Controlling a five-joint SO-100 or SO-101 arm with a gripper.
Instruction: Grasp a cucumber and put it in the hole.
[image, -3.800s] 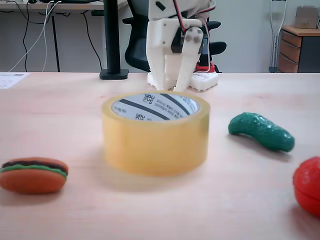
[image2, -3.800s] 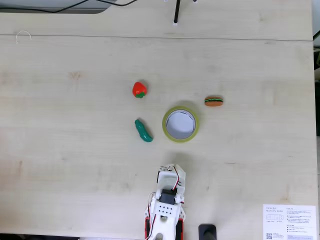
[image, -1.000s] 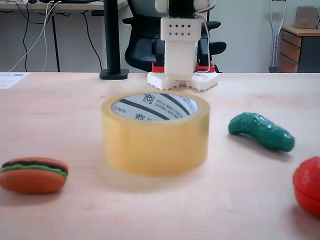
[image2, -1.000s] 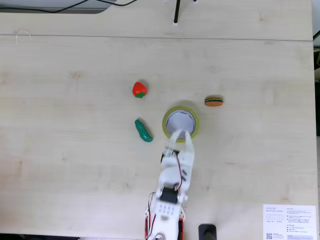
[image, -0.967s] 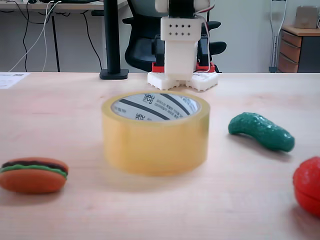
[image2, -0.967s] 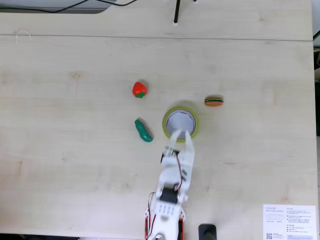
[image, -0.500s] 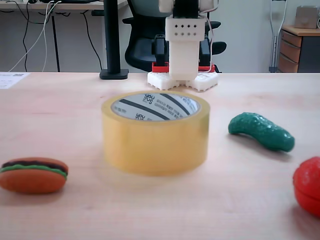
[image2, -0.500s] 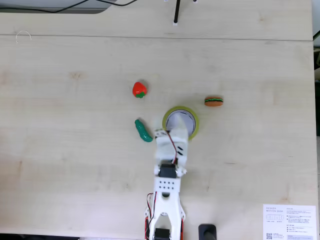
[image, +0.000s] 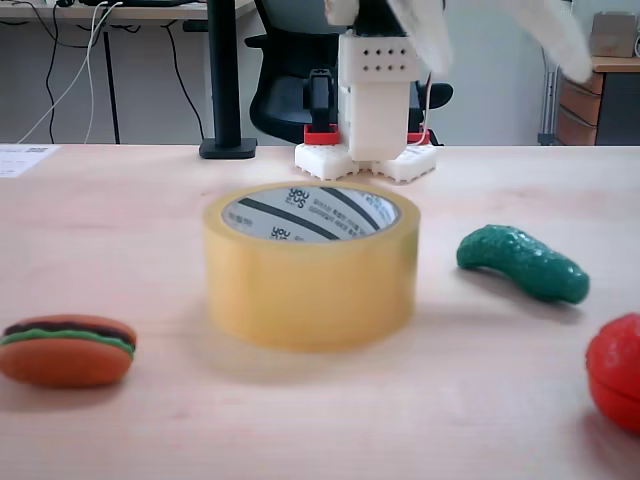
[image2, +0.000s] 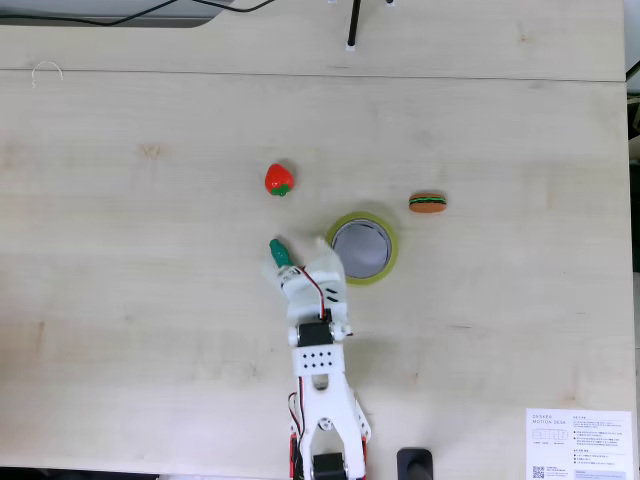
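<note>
In the low fixed view the burger toy (image: 66, 350) sits at the near left of the table (image: 120, 220), well apart from the tape roll (image: 311, 268) at the centre, with bare wood between them. The hole (image: 310, 213) faces up, its striped white core partly in sight. To the right lies the cucumber (image: 522, 262) on the wood, near the roll but not touching it. A red round toy (image: 614, 371) is cut off by the right edge.

From above, the gripper (image2: 297, 254) hangs over the cucumber (image2: 279, 248), fingers spread wide, covering most of it; only the far green end shows. The red toy (image2: 279, 180) lies farther off, and wide bare table surrounds the group.

In the low view the fingers (image: 548, 30) are blurred at the top.
</note>
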